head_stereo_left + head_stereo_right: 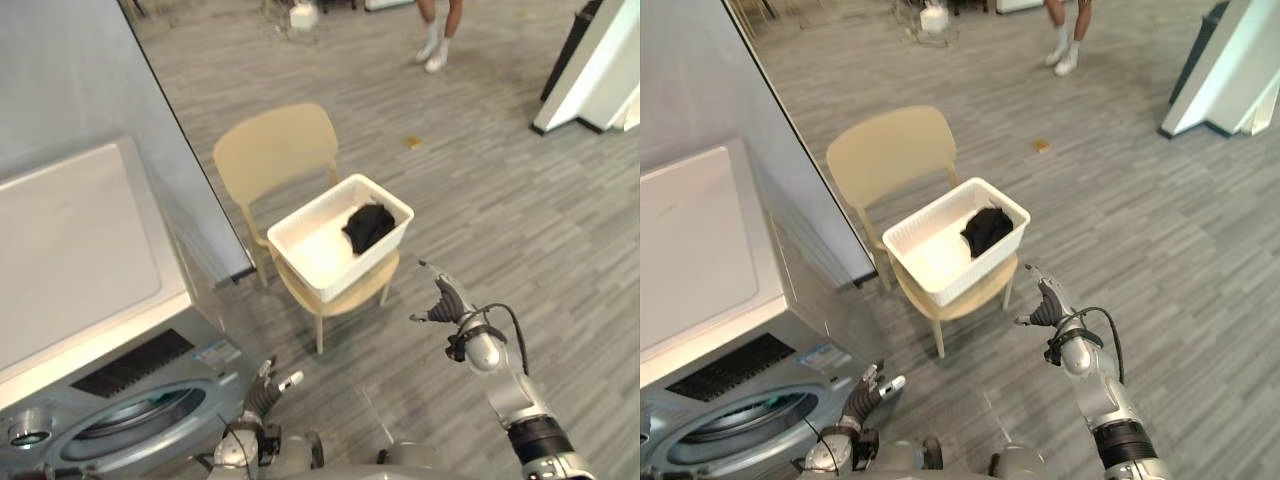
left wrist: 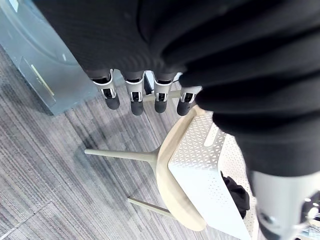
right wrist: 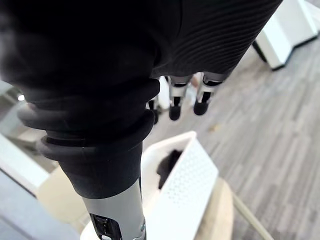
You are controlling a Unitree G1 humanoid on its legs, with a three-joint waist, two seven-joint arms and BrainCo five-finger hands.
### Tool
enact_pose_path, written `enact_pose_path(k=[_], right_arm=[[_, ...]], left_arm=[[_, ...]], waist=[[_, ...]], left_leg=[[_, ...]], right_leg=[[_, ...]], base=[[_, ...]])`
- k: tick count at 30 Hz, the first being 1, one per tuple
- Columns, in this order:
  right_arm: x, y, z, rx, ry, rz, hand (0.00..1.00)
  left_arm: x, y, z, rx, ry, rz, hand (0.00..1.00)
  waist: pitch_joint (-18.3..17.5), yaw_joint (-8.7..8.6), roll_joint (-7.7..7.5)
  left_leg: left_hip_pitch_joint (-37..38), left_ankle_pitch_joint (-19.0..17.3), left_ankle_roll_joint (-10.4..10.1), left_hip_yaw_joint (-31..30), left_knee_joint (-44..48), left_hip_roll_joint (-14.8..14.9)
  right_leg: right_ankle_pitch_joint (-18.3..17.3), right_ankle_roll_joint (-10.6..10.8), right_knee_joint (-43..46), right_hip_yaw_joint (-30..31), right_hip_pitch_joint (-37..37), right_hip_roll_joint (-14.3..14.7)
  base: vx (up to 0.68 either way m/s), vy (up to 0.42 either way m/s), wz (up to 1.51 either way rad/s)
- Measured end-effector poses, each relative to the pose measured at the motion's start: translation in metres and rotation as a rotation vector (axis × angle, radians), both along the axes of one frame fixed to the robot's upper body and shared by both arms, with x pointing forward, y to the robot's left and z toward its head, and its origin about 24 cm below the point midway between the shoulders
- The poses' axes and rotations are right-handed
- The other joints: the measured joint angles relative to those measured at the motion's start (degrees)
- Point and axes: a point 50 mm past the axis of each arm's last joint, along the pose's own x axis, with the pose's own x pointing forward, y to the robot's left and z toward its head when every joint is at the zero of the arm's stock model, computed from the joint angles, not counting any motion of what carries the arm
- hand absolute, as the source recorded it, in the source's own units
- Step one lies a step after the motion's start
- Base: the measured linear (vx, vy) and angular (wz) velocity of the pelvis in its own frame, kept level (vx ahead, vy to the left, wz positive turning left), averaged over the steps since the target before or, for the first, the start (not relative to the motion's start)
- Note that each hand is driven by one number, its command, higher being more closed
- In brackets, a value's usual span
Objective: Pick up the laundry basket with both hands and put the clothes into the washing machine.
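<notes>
Laundry basket: a white perforated basket (image 1: 318, 250) sat on the seat of a beige chair (image 1: 275, 145), one corner turned toward the robot. Neither hand touched it.
Clothes: one black garment (image 1: 367, 226) lay bunched against the basket's far right side; the rest of the bottom was bare.
Washing machine: the washing machine (image 1: 80, 290) stood at the robot's left, with a white top and a round door (image 1: 140, 420) facing the floor space ahead.
Left hand: the left hand (image 1: 262, 388) was held low, just beside the machine's door and well apart from the basket. Its fingers (image 2: 136, 102) were straight and released, grasping nothing.
Right hand: the right hand (image 1: 447, 303) hovered over the grey plank floor (image 1: 500, 200), near the chair's front right and short of the basket. Its fingers (image 3: 201, 106) were extended, the thumb spread, and it was empty.
Person: a person's legs (image 1: 437, 40) stood far across the floor.
</notes>
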Motion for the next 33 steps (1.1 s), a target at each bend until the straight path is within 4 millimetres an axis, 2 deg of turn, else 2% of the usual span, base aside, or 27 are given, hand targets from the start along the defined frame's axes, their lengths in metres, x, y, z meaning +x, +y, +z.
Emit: enact_pose_path(k=[1,2,3,4,5,6,7,8,9,11,12,13,14,16,17,18,19,20,23,24,25,26,29,30,31,32,33], right_arm=[[0.0,-0.003,0.01,-0.024,-0.038,0.017,0.0],[0.001,-0.005,0.014,-0.032,-0.052,0.02,0.0],[0.002,-0.006,0.02,-0.034,-0.081,0.022,0.0],[0.004,-0.001,0.023,-0.023,-0.1,0.036,0.0],[0.006,0.003,0.026,-0.012,-0.114,0.048,0.0],[0.009,0.01,0.031,0.002,-0.138,0.066,0.0],[0.014,0.013,0.037,-0.001,-0.16,0.078,0.0],[0.015,0.013,0.04,-0.001,-0.171,0.083,0.0],[0.016,0.011,0.045,-0.002,-0.189,0.084,0.0],[0.018,0.005,0.052,-0.005,-0.217,0.072,0.0],[0.021,-0.002,0.062,-0.02,-0.254,0.058,0.0],[0.021,-0.004,0.064,-0.023,-0.262,0.053,0.0],[0.023,-0.012,0.075,-0.043,-0.294,0.037,0.0],[0.026,-0.018,0.085,-0.077,-0.321,0.03,0.0],[0.029,-0.019,0.09,-0.093,-0.33,0.036,0.0],[0.032,-0.022,0.085,-0.094,-0.312,0.025,0.0],[0.035,-0.024,0.081,-0.096,-0.293,0.014,0.0],[0.038,-0.032,0.072,-0.113,-0.248,-0.017,0.0],[0.04,-0.039,0.052,-0.129,-0.157,-0.076,0.0],[0.04,-0.039,0.05,-0.136,-0.148,-0.078,0.0],[0.039,-0.041,0.049,-0.154,-0.138,-0.079,0.0],[0.039,-0.042,0.048,-0.165,-0.132,-0.081,0.0],[0.038,-0.049,0.039,-0.208,-0.083,-0.092,0.0],[0.038,-0.05,0.037,-0.229,-0.075,-0.095,0.0],[0.042,-0.045,0.039,-0.236,-0.083,-0.077,0.0],[0.046,-0.042,0.042,-0.241,-0.088,-0.065,0.0],[0.052,-0.04,0.043,-0.249,-0.084,-0.058,0.0]], left_arm=[[0.001,0.002,-0.001,0.006,0.004,-0.012,0.0],[0.002,0.004,-0.001,0.012,0.005,-0.018,0.0],[0.002,0.009,-0.001,0.031,0.008,-0.021,0.0],[0.0,0.016,-0.001,0.055,0.013,-0.027,0.0],[-0.002,0.022,-0.003,0.072,0.024,-0.029,0.0],[-0.007,0.029,-0.005,0.088,0.043,-0.016,0.0],[-0.014,0.027,-0.011,0.072,0.077,0.006,0.0],[-0.015,0.025,-0.011,0.06,0.08,0.022,0.0],[-0.018,0.019,-0.013,0.036,0.088,0.035,0.0],[-0.02,0.008,-0.015,0.0,0.099,0.039,0.0],[-0.019,0.002,-0.015,-0.022,0.098,0.043,0.0],[-0.018,0.001,-0.015,-0.024,0.095,0.044,0.0],[-0.014,0.0,-0.011,-0.029,0.075,0.045,0.0],[-0.012,0.003,-0.008,-0.034,0.057,0.061,0.0],[-0.012,0.003,-0.007,-0.039,0.049,0.067,0.0],[-0.014,0.006,-0.007,-0.04,0.053,0.073,0.0],[-0.012,0.007,-0.007,-0.036,0.05,0.071,0.0],[-0.011,0.007,-0.006,-0.035,0.045,0.067,0.0],[-0.018,0.009,-0.009,-0.039,0.067,0.059,0.0],[-0.022,0.013,-0.009,-0.028,0.078,0.053,0.0],[-0.022,0.014,-0.009,-0.023,0.08,0.049,0.0],[-0.021,0.016,-0.009,-0.018,0.077,0.05,0.0],[-0.02,0.02,-0.008,-0.011,0.071,0.055,0.0],[-0.019,0.02,-0.008,-0.012,0.069,0.052,0.0],[-0.018,0.023,-0.006,-0.003,0.06,0.048,0.0],[-0.017,0.027,-0.005,0.005,0.056,0.046,0.0],[-0.016,0.024,-0.006,-0.013,0.061,0.06,0.0]], waist=[[0.03,-0.16,-0.01],[-0.04,-0.35,-0.21],[-0.55,-0.72,-1.15],[-1.35,-0.39,-2.75],[-1.87,0.17,-3.93],[-2.14,0.85,-5.24],[-2.21,1.23,-2.34],[-2.32,1.39,-1.37],[-2.1,1.98,-1.08],[-1.91,2.05,-1.46],[-1.6,1.83,-1.79],[-1.62,1.83,-1.75],[-1.59,2.01,-1.39],[-1.53,2.1,-0.99],[-1.91,2.17,-0.4],[-2.32,2.21,-0.22],[-2.41,2.11,-0.3],[-1.99,2.18,-1.38],[-1.64,2.76,-2.17],[-1.63,1.89,-2.19],[-1.73,1.79,-2.25],[-1.84,1.91,-2.39],[-1.86,1.98,-2.34],[-1.85,2.11,-2.79],[-1.53,2.57,-4.36],[-1.11,2.84,-5.04],[-1.16,4.01,-3.47]], left_leg=[[-0.5,-0.67,-0.84,-3.03,1.19,-0.07],[-0.64,-0.96,-1.33,-4.29,1.72,-0.1],[-1.29,-1.95,-2.88,-6.23,3.17,-0.03],[-1.76,-2.9,-4.45,-7.5,4.29,0.01],[-2.08,-3.65,-5.63,-8.17,5.23,0.24],[-2.57,-5.1,-7.67,-9.14,7.56,1.6],[-3.5,-5.51,-8.49,-10.24,10.35,5.98],[-4.51,-4.93,-8.43,-10.36,12.35,7.57],[-6.98,-1.96,-3.8,-9.65,17.03,9.95],[-8.48,3.32,0.69,-4.24,20.51,12.96],[-9.35,2.41,-0.59,0.41,21.89,13.18],[-9.38,2.05,-0.94,1.23,21.96,12.94],[-9.47,0.99,-2.36,3.68,21.51,11.12],[-9.42,0.78,-2.82,4.74,16.4,6.01],[-8.38,2.96,-3.66,4.27,9.15,2.74],[-6.7,2.98,-1.32,4.66,4.62,2.38],[-6.06,3.19,-1.16,4.67,3.34,1.73],[-5.18,3.25,-1.1,4.57,1.3,0.87],[-2.99,3.46,-0.74,3.76,-1.01,-0.2],[-2.26,3.67,-0.4,1.73,-1.7,-0.69],[-1.78,3.81,-0.26,-0.09,-2.2,-1.03],[-1.71,3.94,-0.45,-0.91,-2.41,-1.15],[-2.97,4.78,-1.87,-7.07,-2.38,-1.09],[-4.37,5.15,-2.62,-8.69,-1.16,-1.01],[-6.28,5.07,-3.87,-9.06,0.73,-0.96],[-7.21,4.6,-4.85,-9.53,2.04,-0.8],[-9.56,4.55,-6.63,-11.41,3.93,1.9]], right_leg=[[0.03,0.02,-1.03,1.83,-0.6,-2.78],[0.18,0.04,-2.08,2.66,-0.54,-3.96],[1.17,1.49,-5.25,4.65,-0.01,-5.42],[3.13,4.96,-9.43,5.45,0.93,-6.55],[4.64,6.62,-12.39,5.26,1.56,-6.77],[3.84,8.05,-14.67,3.74,2.59,-5.96],[2.97,6.02,-15.7,1.37,4.63,-1.53],[2.83,5.1,-16.85,0.58,5.51,-0.13],[2.57,3.59,-17.69,-0.99,6.77,2.03],[3.39,1.88,-20.36,-2.77,10.17,3.24],[3.94,0.79,-23.22,-4.05,12.69,3.23],[4.0,0.67,-23.65,-4.11,13.04,3.18],[4.19,0.37,-25.23,-4.39,14.01,2.93],[4.21,0.34,-26.0,-4.98,14.59,2.2],[4.21,0.35,-26.01,-5.15,14.48,2.42],[4.16,0.42,-26.01,-5.16,14.49,3.08],[4.16,0.42,-25.65,-5.22,14.47,2.63],[4.02,0.65,-23.68,-5.33,13.68,1.89],[4.27,1.7,-9.76,-5.27,8.39,-0.31],[5.05,3.11,-2.93,-5.41,6.2,-2.05],[3.35,1.55,-0.56,-5.67,4.94,-3.3],[2.45,1.2,-0.51,-5.8,4.52,-4.08],[1.38,-0.17,-5.46,-3.71,3.55,-6.94],[2.46,1.49,-11.05,-2.52,4.1,-7.13],[7.11,4.5,-19.03,-2.45,4.91,-7.77],[8.4,7.02,-21.07,-2.35,4.83,-7.63],[8.23,6.51,-23.19,-2.99,5.58,-4.58]], base=[[0.12,-0.08,1.0],[0.15,-0.195,1.09],[0.18,-0.317,0.94],[0.19,-0.383,0.83],[0.17,-0.468,0.52],[0.18,-0.529,0.32],[0.18,-0.513,0.25],[0.17,-0.418,0.18],[0.12,-0.296,0.18],[0.19,-0.36,0.4],[0.19,-0.282,0.45],[0.17,-0.198,0.32],[0.14,-0.084,0.16],[0.14,-0.058,0.13],[0.11,0.014,0.03],[0.11,0.02,0.09],[0.11,0.026,0.17],[0.09,0.028,0.23],[0.11,0.04,0.28],[0.12,0.001,0.75],[0.13,-0.013,0.8],[0.13,-0.05,0.86],[0.08,-0.154,1.0],[0.04,-0.268,0.96],[0.03,-0.313,0.82],[0.0,-0.387,0.45],[-0.01,-0.328,0.14]])
